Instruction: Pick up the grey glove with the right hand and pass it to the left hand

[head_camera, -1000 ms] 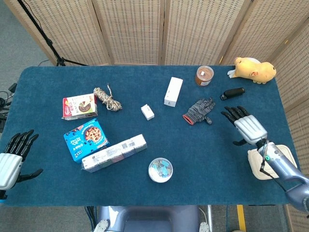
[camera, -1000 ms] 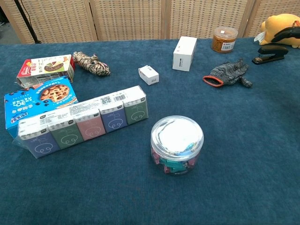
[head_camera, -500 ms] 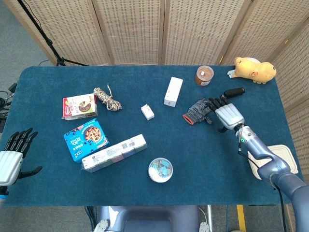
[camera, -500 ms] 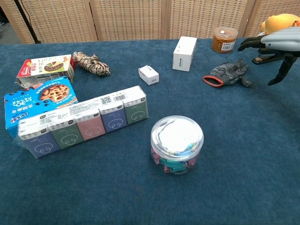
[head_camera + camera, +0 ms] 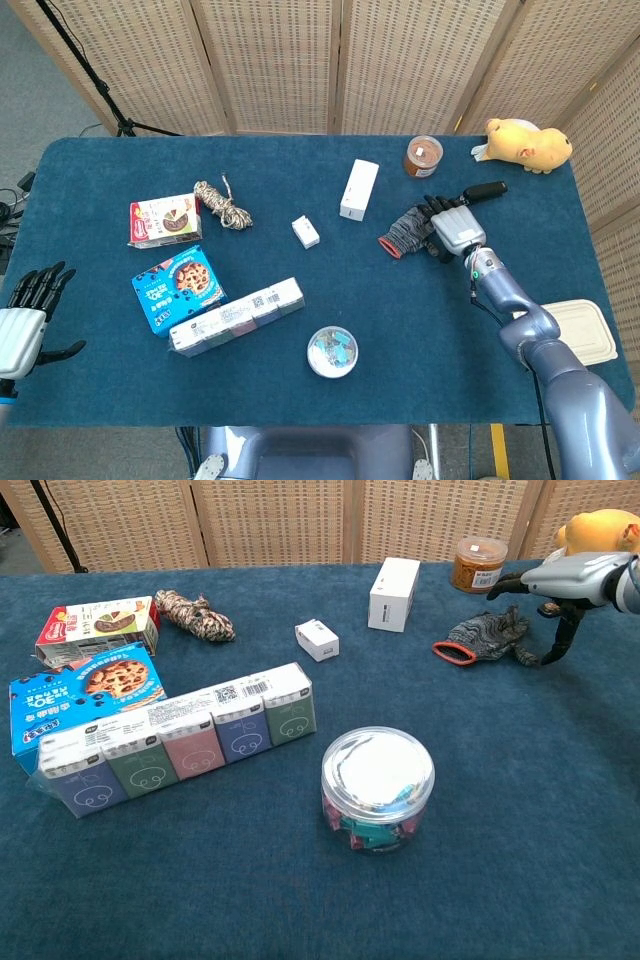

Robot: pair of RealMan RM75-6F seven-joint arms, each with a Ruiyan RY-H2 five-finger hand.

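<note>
The grey knit glove [image 5: 405, 231] with a red cuff lies flat on the blue table [image 5: 420, 330], right of centre. My right hand [image 5: 452, 229] hovers over the glove's finger end with its fingers spread and nothing in it. In the chest view the right hand [image 5: 562, 582] is just above and to the right of the glove [image 5: 482, 637], thumb pointing down beside it. My left hand [image 5: 25, 324] stays open at the table's near left edge, far from the glove, and shows only in the head view.
Behind the glove stand a brown jar [image 5: 423, 157], a white box [image 5: 358, 189] and a black stapler [image 5: 482, 191]. A yellow plush [image 5: 528, 143] sits at the far right corner. A clear tub [image 5: 332, 351], a tissue pack [image 5: 237, 316] and snack boxes [image 5: 178, 285] lie between the hands.
My right hand has moved left and away from me, from the table's right edge to just over the glove. The left hand has barely shifted. The glove has not moved.
</note>
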